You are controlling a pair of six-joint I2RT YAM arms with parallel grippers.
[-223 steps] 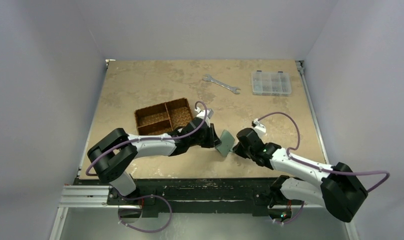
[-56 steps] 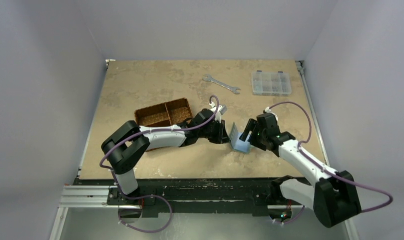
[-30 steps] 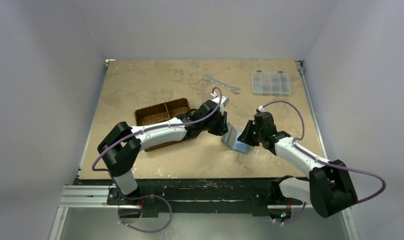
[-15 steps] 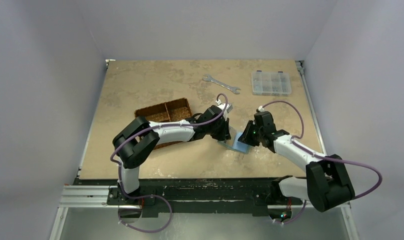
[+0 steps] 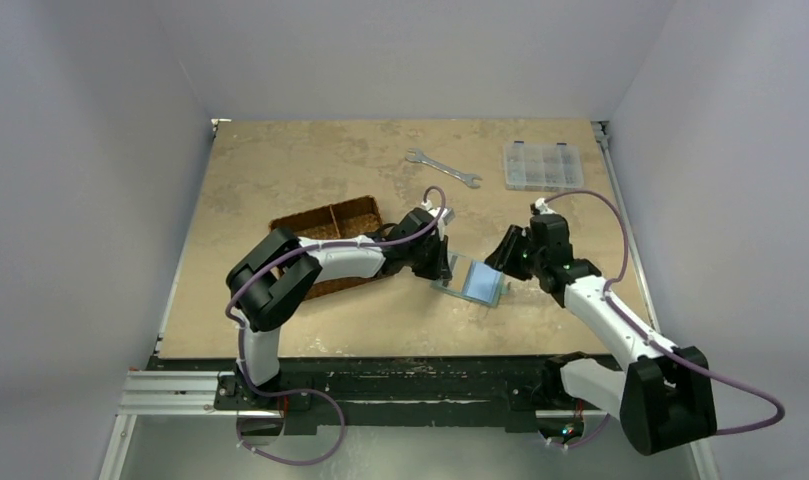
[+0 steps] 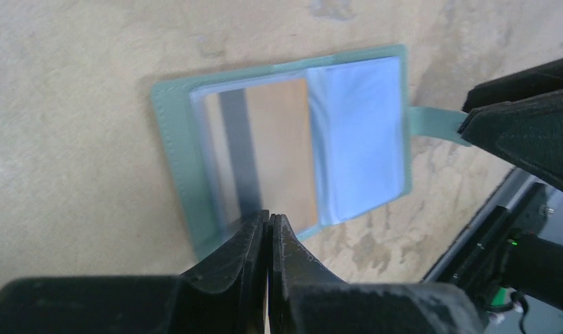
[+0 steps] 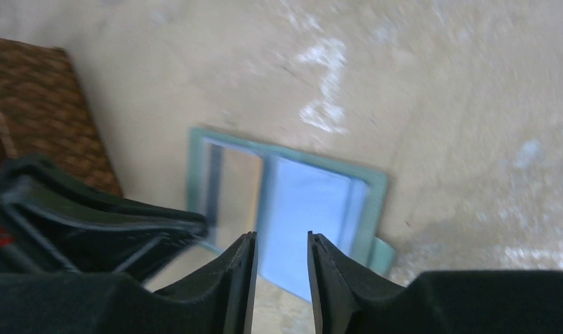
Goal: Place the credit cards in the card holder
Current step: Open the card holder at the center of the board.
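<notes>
Spreading the card holder [image 5: 473, 283] flat looks like the step you are on. It lies open on the bench [image 5: 280, 170] just right of the woven basket [image 5: 325, 212], pockets up. Its long axis runs away from the basket, from one arm toward the other.

Your left gripper [image 6: 268, 221] sits at the rim of the basket-side half, jaws pressed together and seemingly pinching that rim. Your right gripper [image 7: 280, 240] hovers over the half farther from the basket. Its jaws are narrowly parted with nothing between them, and the strap tab [image 6: 431, 124] pokes out just beside them.

A tan panel [image 6: 264, 139] with a dark stripe fills the basket-side pocket, but you cannot tell whether it is one of the credit cards. No loose card shows, and your left arm [image 5: 330, 262] covers part of the basket. Your right arm [image 5: 610, 315] seems the freer one to fetch a card.
</notes>
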